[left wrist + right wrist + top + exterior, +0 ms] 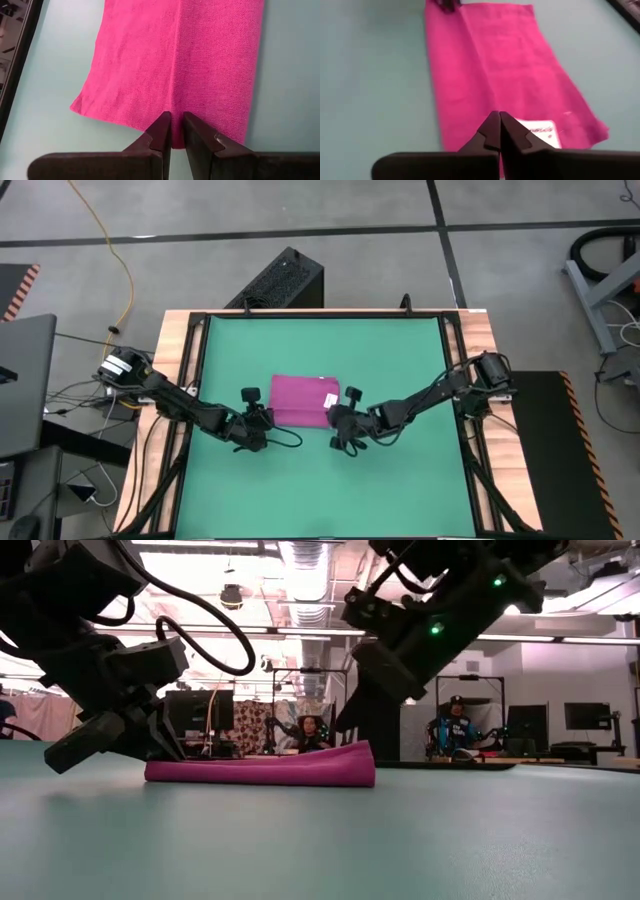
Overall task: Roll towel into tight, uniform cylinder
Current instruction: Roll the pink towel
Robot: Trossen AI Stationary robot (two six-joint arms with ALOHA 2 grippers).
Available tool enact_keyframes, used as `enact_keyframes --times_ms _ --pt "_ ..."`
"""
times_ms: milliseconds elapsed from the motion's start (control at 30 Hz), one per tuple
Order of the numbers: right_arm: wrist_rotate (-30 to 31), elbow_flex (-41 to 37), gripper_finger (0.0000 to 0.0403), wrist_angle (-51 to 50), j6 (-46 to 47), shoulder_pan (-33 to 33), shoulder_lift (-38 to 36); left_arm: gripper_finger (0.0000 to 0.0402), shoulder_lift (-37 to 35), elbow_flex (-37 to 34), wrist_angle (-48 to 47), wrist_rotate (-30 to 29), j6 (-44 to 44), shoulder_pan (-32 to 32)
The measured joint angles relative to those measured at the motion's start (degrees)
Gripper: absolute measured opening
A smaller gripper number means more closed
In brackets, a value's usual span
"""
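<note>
The magenta-pink towel (300, 400) lies on the green mat (400, 360) at the table's middle. Its near strip (220, 65) is turned over onto the rest, and the white tag (540, 132) is at its right edge. My left gripper (262, 418) is at the towel's left edge and shut on the cloth. My right gripper (337, 418) is at the right edge beside the tag, also shut on the cloth. In the low view the towel (260, 770) lies low on the mat, thicker at one end (350, 762). My left gripper pinches the towel's left edge (172, 112) between its two fingers, where the turned-over strip meets the flat part. It comes slanting down from the table's left. The towel rests on the mat. I cannot tell how many layers it holds. My right gripper is shut on the towel's right edge (492, 111), just beside the white tag. It comes low from the table's right. The fingers hide the place of contact, so the layers cannot be told. The towel lies on the mat.
The mat has bare room on all sides of the towel, most of it at the near side (320, 490). Wooden table rails (180, 380) border the mat on the left and right. People sit in the room beyond the table (310, 730).
</note>
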Motion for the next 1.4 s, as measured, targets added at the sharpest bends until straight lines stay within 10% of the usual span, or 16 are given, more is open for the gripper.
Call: enact_keyframes --times_ms 1400 --pt "0.0 -4.0 0.0013 7.6 5.6 -0.5 6.7 0.0039 -1.1 5.4 -6.3 0.8 4.9 -0.9"
